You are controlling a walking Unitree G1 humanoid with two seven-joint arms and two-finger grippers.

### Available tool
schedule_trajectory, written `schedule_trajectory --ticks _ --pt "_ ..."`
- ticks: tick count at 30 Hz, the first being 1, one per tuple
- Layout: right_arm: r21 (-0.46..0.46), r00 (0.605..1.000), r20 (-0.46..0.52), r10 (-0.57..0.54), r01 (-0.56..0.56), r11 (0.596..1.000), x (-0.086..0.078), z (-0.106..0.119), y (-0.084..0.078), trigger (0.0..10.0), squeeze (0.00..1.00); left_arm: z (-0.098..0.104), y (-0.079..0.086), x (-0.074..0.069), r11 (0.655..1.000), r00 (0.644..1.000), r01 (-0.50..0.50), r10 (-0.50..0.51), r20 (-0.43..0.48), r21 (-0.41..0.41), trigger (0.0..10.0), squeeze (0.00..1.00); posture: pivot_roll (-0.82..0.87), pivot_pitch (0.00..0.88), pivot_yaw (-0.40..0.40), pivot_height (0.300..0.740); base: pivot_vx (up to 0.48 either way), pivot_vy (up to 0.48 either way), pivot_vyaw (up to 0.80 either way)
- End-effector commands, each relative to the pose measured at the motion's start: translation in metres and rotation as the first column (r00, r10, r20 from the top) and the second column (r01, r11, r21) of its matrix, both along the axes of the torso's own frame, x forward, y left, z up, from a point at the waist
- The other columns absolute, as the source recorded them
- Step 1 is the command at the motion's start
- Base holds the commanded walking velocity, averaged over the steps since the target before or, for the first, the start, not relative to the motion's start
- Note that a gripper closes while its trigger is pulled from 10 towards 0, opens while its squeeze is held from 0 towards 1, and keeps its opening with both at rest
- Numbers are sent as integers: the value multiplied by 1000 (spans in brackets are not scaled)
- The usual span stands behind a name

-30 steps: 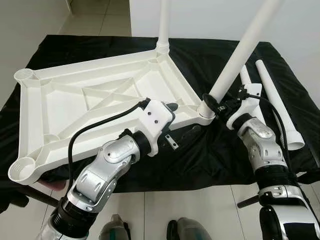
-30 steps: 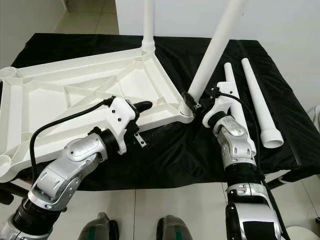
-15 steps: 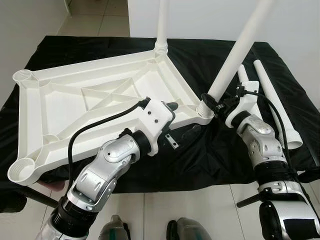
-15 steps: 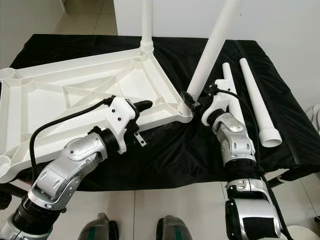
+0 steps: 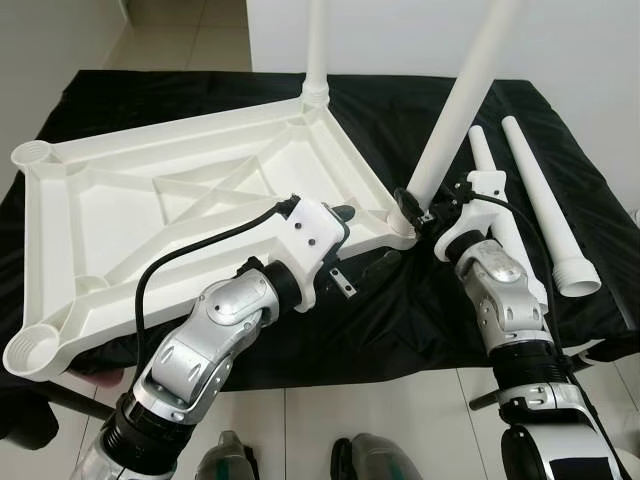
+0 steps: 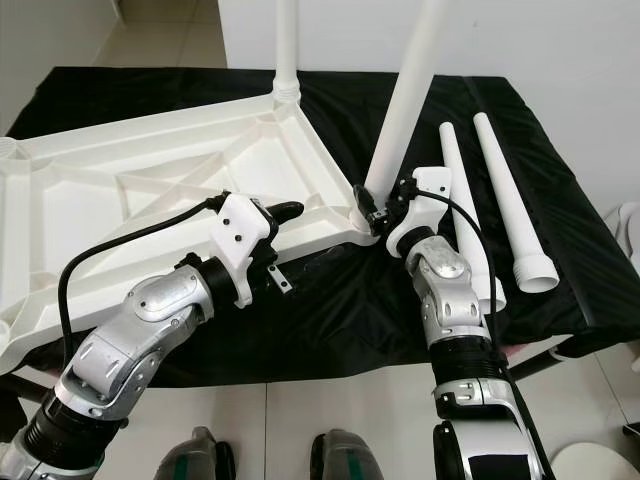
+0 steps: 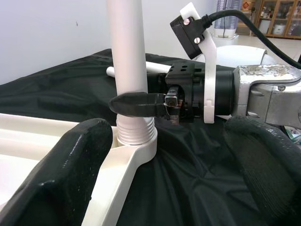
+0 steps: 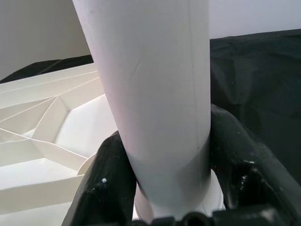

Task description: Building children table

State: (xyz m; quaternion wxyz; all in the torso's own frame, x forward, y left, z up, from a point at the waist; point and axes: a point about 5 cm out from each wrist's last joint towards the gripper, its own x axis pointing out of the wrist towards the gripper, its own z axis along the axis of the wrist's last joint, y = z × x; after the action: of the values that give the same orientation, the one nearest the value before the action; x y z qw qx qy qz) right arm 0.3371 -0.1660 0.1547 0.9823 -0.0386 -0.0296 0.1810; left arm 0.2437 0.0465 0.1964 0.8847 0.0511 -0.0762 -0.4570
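The white tabletop [image 5: 120, 215] lies upside down on a black cloth. One white leg [image 5: 316, 50] stands in its far right corner socket. A second leg [image 5: 455, 110] leans in the near right corner socket, and my right gripper [image 5: 410, 205] is shut on it just above the socket; the right wrist view has both fingers [image 8: 108, 183] pressed against the tube. My left gripper [image 5: 365, 240] is open, one finger over the tabletop's near edge and the other over the cloth; its fingers [image 7: 61, 174] stand wide apart. Two loose legs [image 5: 540, 200] lie on the cloth at the right.
The cloth-covered table [image 5: 420, 320] ends just in front of me, with tiled floor and my feet [image 5: 230, 460] below. A white wall stands behind the table. Open sockets sit at the tabletop's two left corners [image 5: 28, 350].
The view has shifted slightly. The leg in my right gripper now stands a little more upright in its socket, and the right forearm has moved left. The left arm has kept its place.
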Motion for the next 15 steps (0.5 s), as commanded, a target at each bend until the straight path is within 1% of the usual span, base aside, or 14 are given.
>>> schedule_trajectory --ticks 1,2,6,7,10,12,13,14,15 --pt "-8 989 -147 -7 6 1000 -6 -31 2 10000 0 -1 -1 -4 999 999 47 -47 -9 12 10000 0 -107 60 -4 740 0 0 0" --pt "-4 989 -143 -30 30 1000 -5 -31 0 10000 0 -1 -1 -4 999 999 51 -51 -9 13 10000 0 -108 59 -4 740 0 0 0" --pt "-3 989 -140 -40 40 999 -6 -30 0 10000 0 -1 -1 -4 999 999 52 -52 -9 13 10000 0 -108 59 -4 740 0 0 0" --pt "2 989 -135 -66 67 998 -5 -29 1 10000 0 -1 -1 -5 999 999 53 -53 -10 14 10000 0 -105 59 -7 740 0 0 0" --pt "7 988 -131 -85 86 996 -5 -28 1 10000 0 -1 -1 -5 998 999 54 -53 -10 14 10000 0 -105 59 -7 740 0 0 0" --pt "40 978 -108 -180 185 982 -3 -25 7 10000 0 -2 -2 -5 999 999 53 -53 -11 13 10000 0 -96 55 -14 740 0 0 0" --pt "40 978 -108 -180 185 982 -3 -25 7 10000 0 -2 -2 -5 999 999 53 -53 -11 13 10000 0 -96 55 -14 740 0 0 0" --pt "55 965 -86 -247 252 966 -4 -23 14 10000 0 -2 -2 -6 999 999 51 -51 -12 13 10000 0 -95 53 -15 740 0 0 0" --pt "61 962 -72 -264 268 961 -5 -22 17 10000 0 -2 -2 -6 999 999 50 -50 -12 13 10000 0 -91 51 -16 740 0 0 0"
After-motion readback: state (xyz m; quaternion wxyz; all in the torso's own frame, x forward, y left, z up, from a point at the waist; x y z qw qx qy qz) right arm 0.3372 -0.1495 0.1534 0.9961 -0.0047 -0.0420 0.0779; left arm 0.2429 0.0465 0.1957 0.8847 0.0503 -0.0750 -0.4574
